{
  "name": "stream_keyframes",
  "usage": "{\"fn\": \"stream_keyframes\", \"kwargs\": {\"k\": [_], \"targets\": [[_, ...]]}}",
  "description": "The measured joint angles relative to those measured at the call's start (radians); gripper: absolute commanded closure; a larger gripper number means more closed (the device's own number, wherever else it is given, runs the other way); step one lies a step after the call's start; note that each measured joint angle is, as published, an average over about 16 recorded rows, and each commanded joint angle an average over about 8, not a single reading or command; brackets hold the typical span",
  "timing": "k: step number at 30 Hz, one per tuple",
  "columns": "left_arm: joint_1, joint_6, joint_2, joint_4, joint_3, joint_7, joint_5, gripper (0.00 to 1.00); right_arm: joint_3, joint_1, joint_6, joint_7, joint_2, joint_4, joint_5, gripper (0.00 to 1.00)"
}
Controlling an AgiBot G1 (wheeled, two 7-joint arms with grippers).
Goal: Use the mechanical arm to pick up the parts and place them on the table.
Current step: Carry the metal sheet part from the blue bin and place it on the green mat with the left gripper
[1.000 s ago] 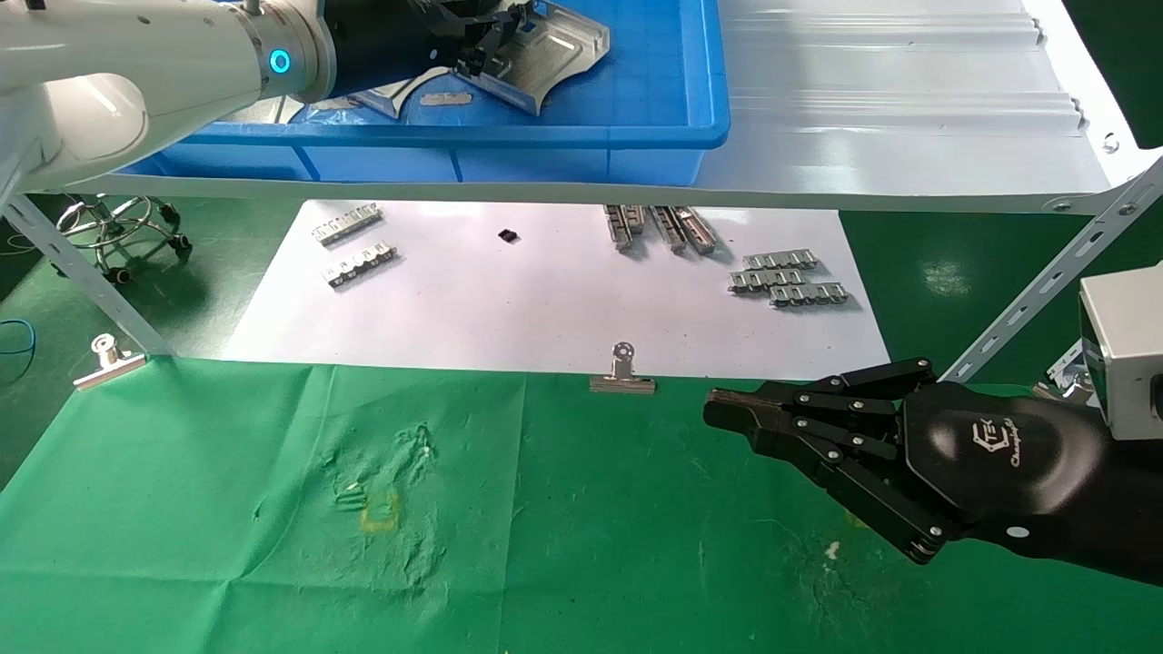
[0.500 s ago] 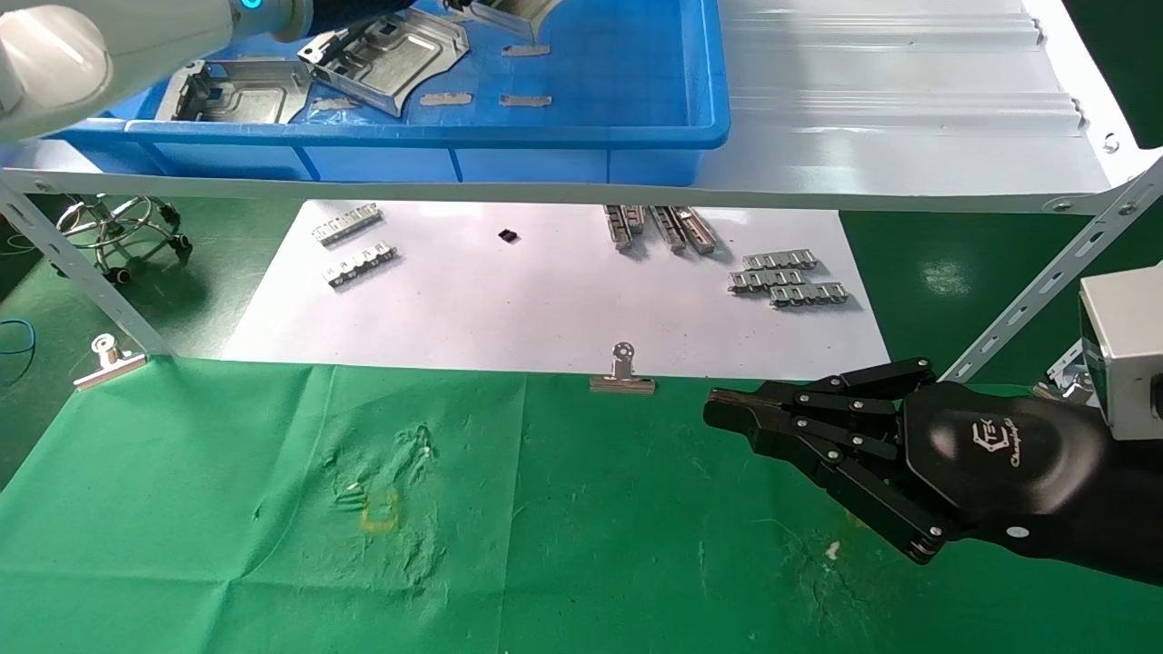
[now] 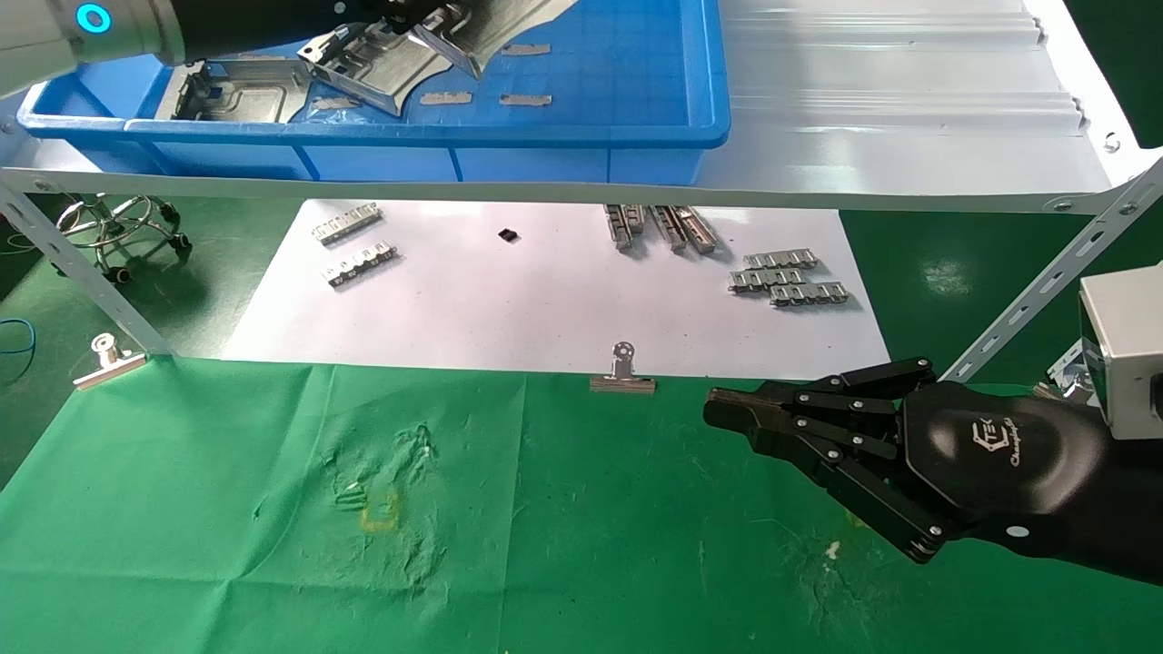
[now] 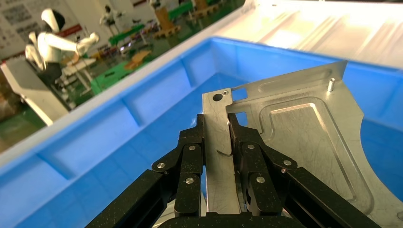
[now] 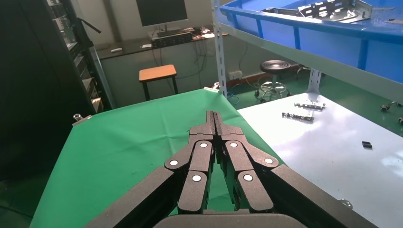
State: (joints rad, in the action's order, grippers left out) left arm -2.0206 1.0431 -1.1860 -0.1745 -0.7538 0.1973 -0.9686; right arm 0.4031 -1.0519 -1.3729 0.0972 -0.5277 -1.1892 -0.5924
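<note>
Left hand (image 4: pixel 216 142) clamped on grooved silver part (image 4: pixel 304 137) w/ curved cut-away; right hand (image 5: pixel 215 118) together.

A robotics workshop is indicated: a blue parts bin (image 3: pixel 581 136) is set on a steel shelf (image 3: pixel 909 118), and beyond it humanoid robots (image 4: pixel 52 45) are seen.

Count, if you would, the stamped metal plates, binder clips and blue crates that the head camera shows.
Stamped plates: 3, one held by the left gripper at, two lying in the crate
Binder clips: 3
Blue crate: 1
Total: 7
</note>
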Motion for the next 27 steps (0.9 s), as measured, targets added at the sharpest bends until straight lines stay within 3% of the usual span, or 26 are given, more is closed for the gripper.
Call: {"fn": "stream_keyframes", "kwargs": {"k": [17, 27], "targets": [[0.011, 0.453, 0.171, -0.026, 0.028, 0.183, 0.063, 1.0, 0.0, 0.0, 0.0, 0.0, 0.0, 0.0, 0.0, 1.0], [0.093, 0.556, 0.298, -0.207, -0.025, 0.26, 0.106, 1.0, 0.0, 0.0, 0.0, 0.0, 0.0, 0.0, 0.0, 1.0]]}}
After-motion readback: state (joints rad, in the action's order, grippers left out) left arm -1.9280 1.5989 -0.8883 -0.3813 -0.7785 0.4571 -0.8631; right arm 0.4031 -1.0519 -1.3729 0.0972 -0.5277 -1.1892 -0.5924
